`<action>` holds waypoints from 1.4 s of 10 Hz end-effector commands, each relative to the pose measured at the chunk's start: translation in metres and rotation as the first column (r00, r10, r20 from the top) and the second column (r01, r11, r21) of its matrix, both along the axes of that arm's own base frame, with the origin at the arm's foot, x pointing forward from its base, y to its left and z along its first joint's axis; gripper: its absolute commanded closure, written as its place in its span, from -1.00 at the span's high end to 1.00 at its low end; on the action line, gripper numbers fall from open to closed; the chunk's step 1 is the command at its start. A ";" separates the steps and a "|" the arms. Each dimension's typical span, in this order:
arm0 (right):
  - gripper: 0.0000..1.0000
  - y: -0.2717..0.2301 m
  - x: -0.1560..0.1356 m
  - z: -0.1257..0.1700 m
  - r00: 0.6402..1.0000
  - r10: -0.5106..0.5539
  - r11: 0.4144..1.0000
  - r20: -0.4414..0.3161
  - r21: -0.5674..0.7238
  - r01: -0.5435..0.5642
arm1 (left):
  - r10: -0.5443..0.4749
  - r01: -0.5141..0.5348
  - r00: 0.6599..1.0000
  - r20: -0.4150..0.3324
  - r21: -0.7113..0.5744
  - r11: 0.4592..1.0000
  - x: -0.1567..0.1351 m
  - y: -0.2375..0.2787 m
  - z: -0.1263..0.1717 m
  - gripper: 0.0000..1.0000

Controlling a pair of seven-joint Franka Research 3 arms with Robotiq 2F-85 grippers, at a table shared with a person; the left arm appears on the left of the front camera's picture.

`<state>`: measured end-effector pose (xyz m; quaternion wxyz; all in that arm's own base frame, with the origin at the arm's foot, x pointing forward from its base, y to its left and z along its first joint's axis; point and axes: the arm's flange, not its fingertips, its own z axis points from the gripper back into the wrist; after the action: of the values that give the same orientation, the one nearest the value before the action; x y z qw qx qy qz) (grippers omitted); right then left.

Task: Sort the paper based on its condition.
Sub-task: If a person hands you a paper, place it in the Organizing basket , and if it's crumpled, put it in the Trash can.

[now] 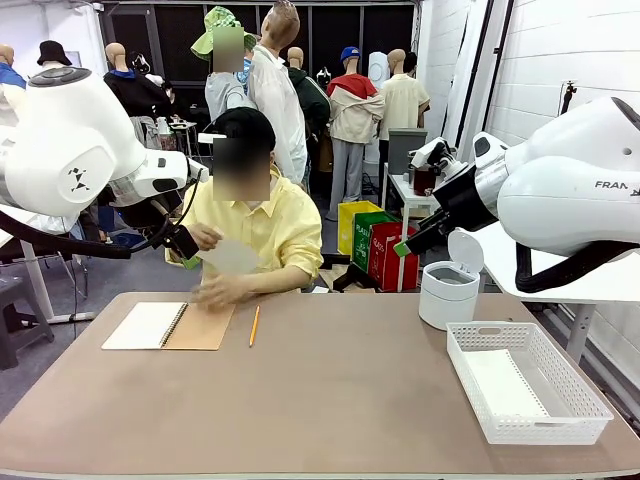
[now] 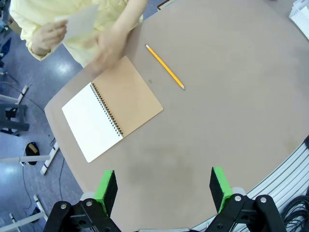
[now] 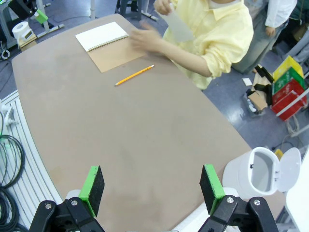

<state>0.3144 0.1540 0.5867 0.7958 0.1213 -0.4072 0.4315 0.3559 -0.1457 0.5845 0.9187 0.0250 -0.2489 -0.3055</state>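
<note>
Both end effectors, left (image 2: 164, 191) and right (image 3: 152, 188), hung spread and empty above the bench (image 1: 330, 400), likely waiting while the person's hand (image 2: 47, 35) held up the paper (image 2: 79, 21).

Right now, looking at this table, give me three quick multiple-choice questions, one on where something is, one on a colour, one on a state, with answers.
1. Where does the pencil lie?
A. in the white basket
B. on the table just right of the open notebook
C. in the bin

2. What colour is the person's shirt?
A. yellow
B. red
C. black

3. How is the white bin's lid?
A. shut
B. flipped up
C. lying on the table

Answers: 1 B, the front view shows it beside the open notebook. 2 A, both sleeves show yellow. 3 B, the lid stands up behind the white bin.
</note>
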 end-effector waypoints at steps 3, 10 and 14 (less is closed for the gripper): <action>1.00 0.001 0.000 0.000 1.000 -0.003 1.000 0.002 -0.005 0.003 | 0.001 -0.001 1.000 0.004 -0.004 1.000 0.000 0.001 0.001 1.00; 1.00 0.001 0.000 0.000 1.000 -0.003 1.000 0.002 -0.005 0.003 | 0.001 -0.001 1.000 0.004 -0.004 1.000 0.000 0.001 0.001 1.00; 1.00 0.001 0.000 0.000 1.000 -0.003 1.000 0.002 -0.005 0.003 | 0.001 -0.001 1.000 0.004 -0.004 1.000 0.000 0.001 0.001 1.00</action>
<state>0.3144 0.1540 0.5867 0.7958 0.1213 -0.4072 0.4315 0.3559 -0.1457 0.5845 0.9187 0.0250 -0.2489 -0.3055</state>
